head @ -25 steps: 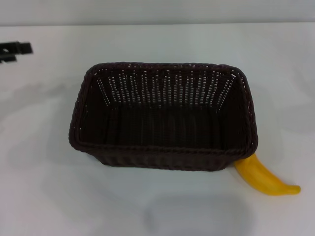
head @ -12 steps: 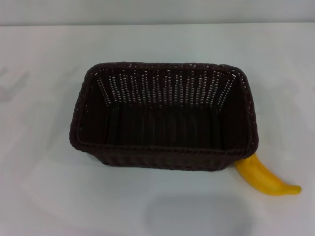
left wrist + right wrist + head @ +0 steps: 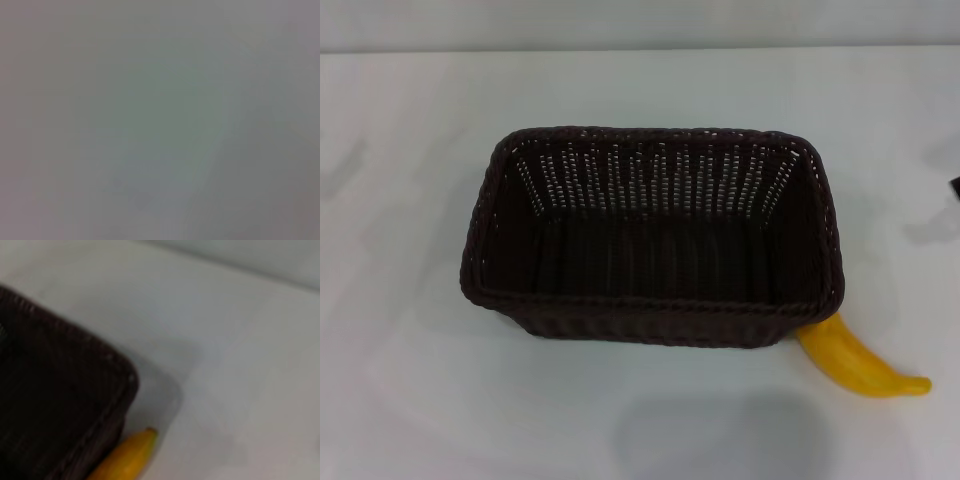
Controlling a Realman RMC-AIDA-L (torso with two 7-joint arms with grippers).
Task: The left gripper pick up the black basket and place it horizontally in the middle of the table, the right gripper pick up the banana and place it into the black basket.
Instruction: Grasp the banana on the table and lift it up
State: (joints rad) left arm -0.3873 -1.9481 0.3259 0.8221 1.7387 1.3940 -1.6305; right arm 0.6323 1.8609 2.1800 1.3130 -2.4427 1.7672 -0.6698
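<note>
The black basket stands upright and empty in the middle of the white table, its long side running left to right. The yellow banana lies on the table at the basket's near right corner, one end hidden by that corner. The right wrist view shows the basket corner and one end of the banana beside it. A small black tip of my right gripper shows at the right edge of the head view, well apart from the banana. My left gripper is out of view; its wrist view shows only a blank grey surface.
The table's far edge runs along the top of the head view, with a pale wall behind it. Bare tabletop lies left of the basket and also in front of it.
The left gripper, seen at the far left edge a second ago, has gone out of view. A black tip has appeared at the right edge. Basket and banana have not moved.
</note>
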